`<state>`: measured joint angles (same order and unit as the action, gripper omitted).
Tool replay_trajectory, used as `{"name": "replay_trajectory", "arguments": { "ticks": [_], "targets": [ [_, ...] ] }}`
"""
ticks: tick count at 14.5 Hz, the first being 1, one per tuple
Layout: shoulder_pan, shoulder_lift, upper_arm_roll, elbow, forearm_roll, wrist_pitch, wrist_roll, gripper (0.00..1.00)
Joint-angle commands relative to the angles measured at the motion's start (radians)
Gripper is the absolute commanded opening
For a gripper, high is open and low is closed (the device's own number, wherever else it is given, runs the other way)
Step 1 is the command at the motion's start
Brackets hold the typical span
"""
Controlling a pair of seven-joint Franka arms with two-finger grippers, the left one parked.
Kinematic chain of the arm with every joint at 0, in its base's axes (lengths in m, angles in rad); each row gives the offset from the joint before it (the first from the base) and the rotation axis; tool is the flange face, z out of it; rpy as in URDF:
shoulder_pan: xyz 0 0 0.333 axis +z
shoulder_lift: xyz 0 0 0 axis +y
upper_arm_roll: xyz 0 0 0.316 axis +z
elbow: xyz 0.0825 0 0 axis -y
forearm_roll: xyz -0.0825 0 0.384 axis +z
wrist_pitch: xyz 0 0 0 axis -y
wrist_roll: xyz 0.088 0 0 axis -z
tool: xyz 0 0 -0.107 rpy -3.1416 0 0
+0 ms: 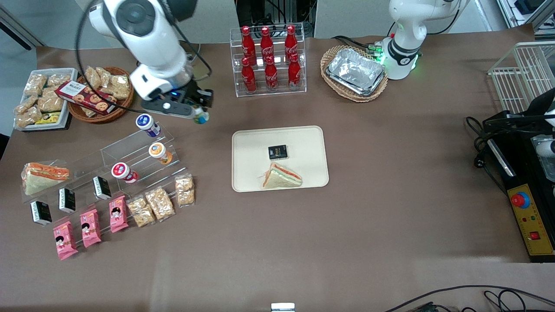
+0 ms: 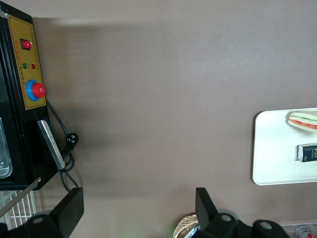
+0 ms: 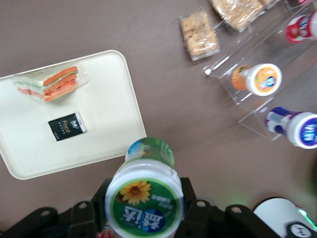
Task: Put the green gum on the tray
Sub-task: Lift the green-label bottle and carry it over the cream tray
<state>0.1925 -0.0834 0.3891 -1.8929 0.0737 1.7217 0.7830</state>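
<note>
Now the tool (image 1: 197, 113) is holding the green gum (image 3: 144, 196) up in the air above the brown worktop (image 1: 390, 182), its fingers squeezing the jar's sides. The jar's round lid is showing a yellow flower and white writing on green. The gum is hanging near the clear stepped rack (image 1: 130, 160), farther from the front camera than the tray (image 1: 243, 173) and not over it. On the cream tray are lying a wrapped sandwich (image 1: 281, 177) and a small black packet (image 3: 67, 126) with the word "Face" on it. On the rack are sitting a purple-lidded jar (image 1: 147, 123), an orange-lidded jar (image 1: 159, 152) and a red-lidded jar (image 1: 124, 171). Red cola bottles (image 1: 269, 58) are standing in a clear stand.
</note>
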Motion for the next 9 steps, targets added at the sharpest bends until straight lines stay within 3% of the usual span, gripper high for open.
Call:
{"name": "replay_trajectory", "arguments": {
  "ticks": [1, 9],
  "targets": [
    [-0.005, 0.043, 0.042, -0.052, 0.021, 0.125, 0.082, 0.16],
    [-0.001, 0.148, 0.096, -0.304, 0.015, 0.564, 0.147, 0.15]
  ]
}}
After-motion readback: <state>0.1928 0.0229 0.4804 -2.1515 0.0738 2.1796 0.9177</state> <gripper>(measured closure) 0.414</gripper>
